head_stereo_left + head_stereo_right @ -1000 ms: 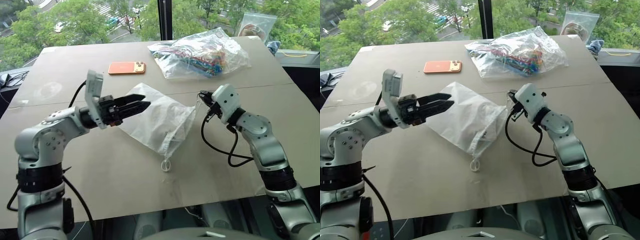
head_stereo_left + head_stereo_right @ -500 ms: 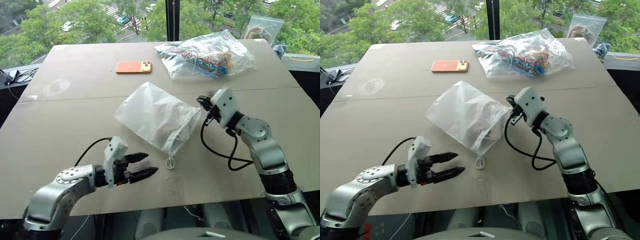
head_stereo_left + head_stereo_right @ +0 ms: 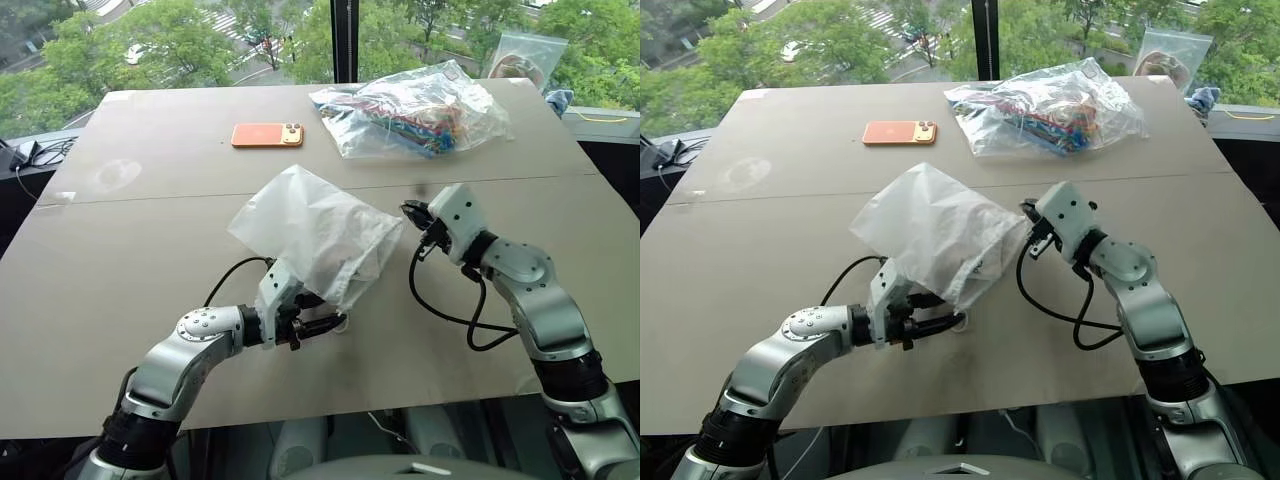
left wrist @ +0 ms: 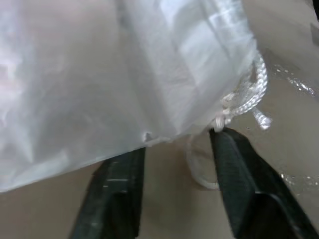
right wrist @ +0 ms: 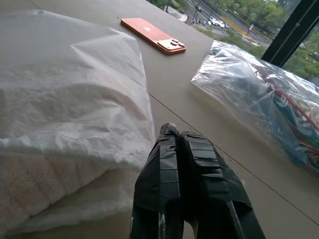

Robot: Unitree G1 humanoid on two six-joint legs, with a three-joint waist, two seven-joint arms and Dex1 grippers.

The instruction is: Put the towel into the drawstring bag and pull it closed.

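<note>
The white drawstring bag [image 3: 318, 232] lies bunched in the middle of the table. Through its thin fabric shows the cream ribbed towel [image 5: 35, 191], inside it. My left gripper [image 3: 325, 326] sits low on the table under the bag's near corner. Its fingers [image 4: 119, 194] are apart, so it is open, and the white cord loop [image 4: 199, 172] lies between them. At the bag's right, gathered corner is my right gripper [image 3: 408, 210], shut, and the fabric runs up to its tips [image 5: 172, 132].
Behind the bag lie an orange phone [image 3: 266, 134] and a clear plastic bag of colourful items [image 3: 415, 108]. Another plastic bag [image 3: 515, 50] leans at the back right by the window. Cables [image 3: 25, 155] sit off the table's left edge.
My left arm dropped from above the bag to the table's front, then moved right to the bag's near corner, its fingers narrowing around the cord loop. The bag has bunched up. The right gripper stayed put.
</note>
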